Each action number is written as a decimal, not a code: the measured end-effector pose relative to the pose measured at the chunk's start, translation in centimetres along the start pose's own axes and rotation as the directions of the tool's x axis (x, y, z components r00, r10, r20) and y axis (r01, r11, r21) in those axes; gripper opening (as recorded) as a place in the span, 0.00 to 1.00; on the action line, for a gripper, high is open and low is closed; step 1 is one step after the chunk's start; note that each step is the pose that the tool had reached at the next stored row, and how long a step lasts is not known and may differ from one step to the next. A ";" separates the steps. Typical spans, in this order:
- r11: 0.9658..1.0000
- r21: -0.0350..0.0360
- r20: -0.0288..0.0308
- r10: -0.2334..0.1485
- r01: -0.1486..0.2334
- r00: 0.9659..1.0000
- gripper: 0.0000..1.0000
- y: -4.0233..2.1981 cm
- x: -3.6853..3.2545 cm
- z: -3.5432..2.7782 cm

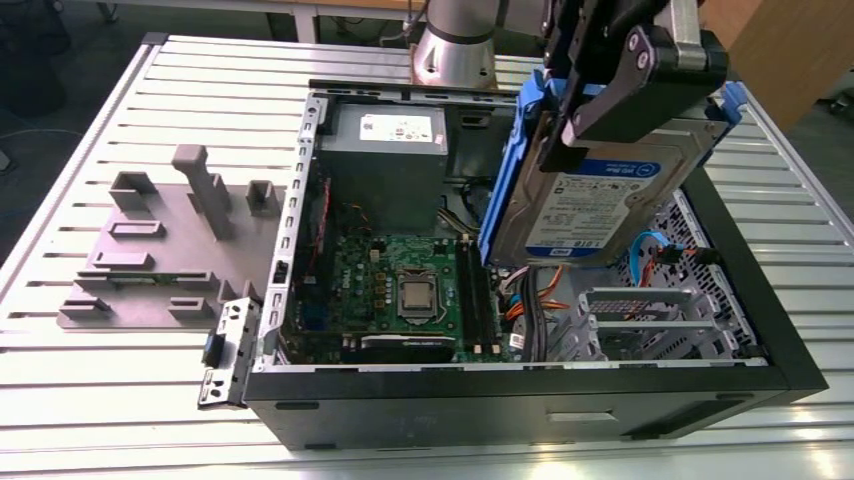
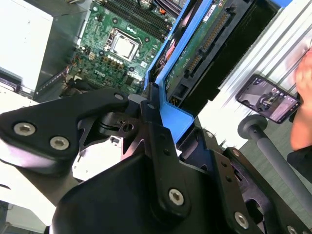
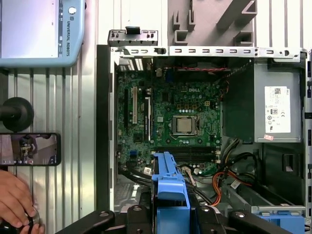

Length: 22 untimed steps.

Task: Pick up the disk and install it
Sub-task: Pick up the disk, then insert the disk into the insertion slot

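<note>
The gripper (image 1: 571,122) is pinching the disk (image 1: 587,205) by its blue carrier, hanging it on edge above the open computer case (image 1: 534,400), long axis pointing down into the case, toward the drive cage (image 1: 641,320) inside it.

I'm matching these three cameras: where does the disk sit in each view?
Exterior view: the disk, held by the gripper, hangs over the open case, toward the exterior view's right.
Second wrist view: the disk juts from the gripper, alongside the motherboard.
First wrist view: the disk's blue edge overlaps the motherboard.
Shared landmark: the processor socket.
</note>
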State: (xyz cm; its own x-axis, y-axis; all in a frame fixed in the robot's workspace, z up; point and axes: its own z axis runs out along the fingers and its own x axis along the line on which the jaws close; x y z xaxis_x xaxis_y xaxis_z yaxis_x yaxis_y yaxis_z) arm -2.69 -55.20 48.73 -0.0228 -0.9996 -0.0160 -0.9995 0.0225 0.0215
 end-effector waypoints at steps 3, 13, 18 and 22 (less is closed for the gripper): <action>1.000 0.000 0.000 0.000 0.000 1.000 0.36 -0.19 0.28 0.18; 1.000 0.000 0.000 0.000 0.000 1.000 0.36 -2.27 0.39 0.52; 1.000 0.000 0.000 0.000 0.000 1.000 0.36 -2.29 0.39 0.56; 1.000 0.000 0.000 0.000 0.000 1.000 0.36 -2.28 0.39 0.56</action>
State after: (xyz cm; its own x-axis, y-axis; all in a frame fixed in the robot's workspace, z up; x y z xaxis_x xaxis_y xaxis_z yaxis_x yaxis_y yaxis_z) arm -0.43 -55.63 48.12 -0.0229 -0.9996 -0.0160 -0.9995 0.0225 0.0215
